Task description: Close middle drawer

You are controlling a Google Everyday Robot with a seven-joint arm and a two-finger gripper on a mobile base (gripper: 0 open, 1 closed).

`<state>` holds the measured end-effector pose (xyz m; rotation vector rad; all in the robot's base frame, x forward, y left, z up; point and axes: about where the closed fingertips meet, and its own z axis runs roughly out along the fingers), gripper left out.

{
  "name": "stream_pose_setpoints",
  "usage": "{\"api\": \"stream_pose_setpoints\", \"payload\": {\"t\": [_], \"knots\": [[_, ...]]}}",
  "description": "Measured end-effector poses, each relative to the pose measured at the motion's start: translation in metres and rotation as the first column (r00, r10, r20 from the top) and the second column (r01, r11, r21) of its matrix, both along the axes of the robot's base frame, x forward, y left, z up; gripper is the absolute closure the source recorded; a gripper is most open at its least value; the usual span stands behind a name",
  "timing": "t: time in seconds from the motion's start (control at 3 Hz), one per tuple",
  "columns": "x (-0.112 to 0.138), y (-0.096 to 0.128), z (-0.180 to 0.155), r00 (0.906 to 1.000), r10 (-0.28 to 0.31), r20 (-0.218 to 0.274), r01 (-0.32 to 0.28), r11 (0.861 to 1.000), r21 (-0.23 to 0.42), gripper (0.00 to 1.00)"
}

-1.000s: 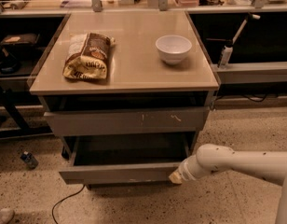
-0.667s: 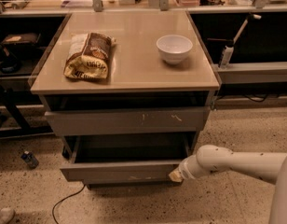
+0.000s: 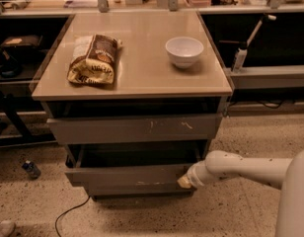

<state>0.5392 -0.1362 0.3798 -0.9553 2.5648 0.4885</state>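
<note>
The middle drawer (image 3: pixel 127 176) is a wide grey drawer pulled out of the cabinet, and its dark bare interior (image 3: pixel 137 154) shows behind the front. My gripper (image 3: pixel 184 181) is at the right end of that drawer front, touching it. The white arm (image 3: pixel 241 168) reaches in from the right. Above it, the taller grey drawer front (image 3: pixel 134 128) with pale scratch marks stands slightly out from the cabinet.
The cabinet top (image 3: pixel 142 78) carries a brown snack bag (image 3: pixel 95 59) on the left and a white bowl (image 3: pixel 184 51) on the right. A cable (image 3: pixel 70 212) and a small bottle (image 3: pixel 30 169) lie on the speckled floor at left. Shelving stands on both sides.
The middle drawer front has slid slightly back toward the cabinet, and my gripper has moved a little inward with it.
</note>
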Motion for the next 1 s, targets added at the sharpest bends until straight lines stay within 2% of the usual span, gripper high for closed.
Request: {"api": "stream_pose_setpoints", "payload": {"t": [0.33,0.67,1.0], "knots": [[0.024,0.002,-0.006,0.9998,-0.002,0.022,0.002,1.000,-0.004,1.00],[0.023,0.001,-0.006,0.9998,-0.002,0.022,0.002,1.000,-0.004,1.00],[0.056,0.006,-0.006,0.9985,0.009,0.055,-0.008,1.000,-0.013,1.00]]}}
